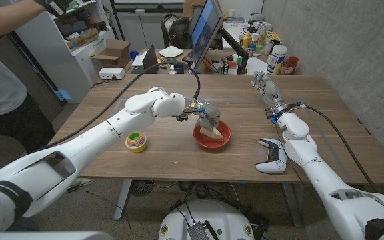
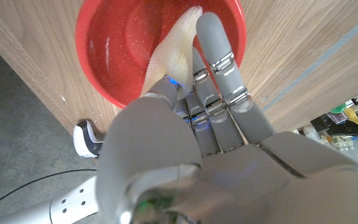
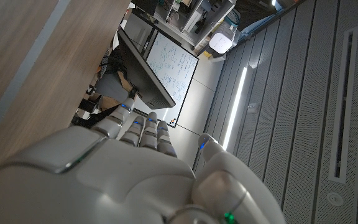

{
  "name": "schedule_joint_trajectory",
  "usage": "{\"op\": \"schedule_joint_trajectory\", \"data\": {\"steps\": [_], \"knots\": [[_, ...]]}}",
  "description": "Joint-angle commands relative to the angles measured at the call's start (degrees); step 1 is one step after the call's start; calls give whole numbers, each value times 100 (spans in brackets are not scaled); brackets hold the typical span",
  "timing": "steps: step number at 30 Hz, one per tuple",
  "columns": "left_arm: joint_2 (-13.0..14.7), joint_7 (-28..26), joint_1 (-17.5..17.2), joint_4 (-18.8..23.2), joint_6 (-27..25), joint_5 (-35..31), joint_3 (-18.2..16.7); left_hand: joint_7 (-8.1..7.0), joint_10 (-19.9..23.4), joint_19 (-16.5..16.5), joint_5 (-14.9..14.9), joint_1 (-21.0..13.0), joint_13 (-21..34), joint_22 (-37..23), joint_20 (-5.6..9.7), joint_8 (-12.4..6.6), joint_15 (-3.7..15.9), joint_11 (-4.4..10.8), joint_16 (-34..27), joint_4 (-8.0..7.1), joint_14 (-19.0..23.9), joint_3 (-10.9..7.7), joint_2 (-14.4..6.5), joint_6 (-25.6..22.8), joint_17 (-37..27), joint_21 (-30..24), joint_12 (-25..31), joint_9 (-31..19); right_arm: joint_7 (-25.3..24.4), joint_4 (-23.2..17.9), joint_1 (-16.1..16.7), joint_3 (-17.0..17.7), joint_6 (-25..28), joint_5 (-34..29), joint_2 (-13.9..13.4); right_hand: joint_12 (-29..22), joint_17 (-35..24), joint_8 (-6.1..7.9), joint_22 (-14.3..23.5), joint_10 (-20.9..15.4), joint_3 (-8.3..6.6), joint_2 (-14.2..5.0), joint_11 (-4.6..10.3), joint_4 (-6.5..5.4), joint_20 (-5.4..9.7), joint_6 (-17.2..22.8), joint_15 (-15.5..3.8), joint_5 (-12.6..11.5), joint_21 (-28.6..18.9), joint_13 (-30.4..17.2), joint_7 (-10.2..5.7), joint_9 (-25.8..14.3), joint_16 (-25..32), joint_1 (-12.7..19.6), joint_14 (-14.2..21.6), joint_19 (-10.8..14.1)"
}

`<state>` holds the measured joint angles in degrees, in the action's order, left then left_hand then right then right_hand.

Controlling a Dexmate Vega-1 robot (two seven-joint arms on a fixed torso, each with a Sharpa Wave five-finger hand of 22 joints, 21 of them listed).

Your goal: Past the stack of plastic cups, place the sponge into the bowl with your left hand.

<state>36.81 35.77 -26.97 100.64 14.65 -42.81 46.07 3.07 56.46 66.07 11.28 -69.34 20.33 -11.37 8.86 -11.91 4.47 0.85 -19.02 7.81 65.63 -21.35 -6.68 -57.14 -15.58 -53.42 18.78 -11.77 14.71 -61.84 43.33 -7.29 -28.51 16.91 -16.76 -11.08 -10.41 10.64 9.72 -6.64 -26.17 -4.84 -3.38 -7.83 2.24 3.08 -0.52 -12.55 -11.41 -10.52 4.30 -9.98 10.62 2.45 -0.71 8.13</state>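
Left robot hand (image 2: pixel 191 143) pinches the sponge (image 2: pixel 174 46) inside the red bowl (image 2: pixel 98 56); cups (image 1: pixel 137 141) stand nearby. Right robot hand (image 1: pixel 264 85) is spread, empty.

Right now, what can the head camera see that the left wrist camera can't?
Seen from the head view but not the left wrist view: the stack of plastic cups, the white game controller near the table's front edge, and the right hand raised over the far side of the table. The left wrist view gives the close look: pale sponge lying inside the bowl's wet red wall, fingers right against it. Both share the red bowl, the sponge and the left hand.
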Motion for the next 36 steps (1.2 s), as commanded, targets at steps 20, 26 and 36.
{"op": "schedule_joint_trajectory", "data": {"steps": [20, 26, 36], "knots": [[59, -343, -148, 194, -156, -696, -76, -153, 507, -627, 155, 3002, -558, 191, -522, 159, 607, 249, 509, -1586, 610, 1262, 1213, 1750, 491, 436, -582, 85, 106, 271, -155, 38, -102, -62, 93, -2, 1, 9, 27, -51, 42, -186, 10, 7, 137, 34, -22, -35, 3, -23, 22, -24, 11, 38, 44, 41], [67, -336, -169, 286, -228, -771, -93, -121, 514, -639, 177, 3167, -554, 187, -579, 114, 559, 221, 530, -1656, 579, 1336, 1228, 1704, 486, 529, -585, 89, 173, 297, -166, 53, -108, -27, 97, -3, 1, 8, 26, -55, 44, -185, 15, 7, 137, 30, -26, -35, 3, -23, 22, -24, 11, 38, 44, 40], [136, -407, -266, 482, -452, -951, -216, -126, 476, -669, 211, 3198, -574, 181, -623, 78, 529, 206, 585, -1652, 469, 1351, 1201, 1609, 487, 627, -615, 95, 168, 278, -171, 60, -123, -41, 95, -2, 1, 9, 26, -53, 46, -184, 13, 8, 137, 35, -31, -35, 6, -23, 13, -24, 9, 39, 41, 32]]}}
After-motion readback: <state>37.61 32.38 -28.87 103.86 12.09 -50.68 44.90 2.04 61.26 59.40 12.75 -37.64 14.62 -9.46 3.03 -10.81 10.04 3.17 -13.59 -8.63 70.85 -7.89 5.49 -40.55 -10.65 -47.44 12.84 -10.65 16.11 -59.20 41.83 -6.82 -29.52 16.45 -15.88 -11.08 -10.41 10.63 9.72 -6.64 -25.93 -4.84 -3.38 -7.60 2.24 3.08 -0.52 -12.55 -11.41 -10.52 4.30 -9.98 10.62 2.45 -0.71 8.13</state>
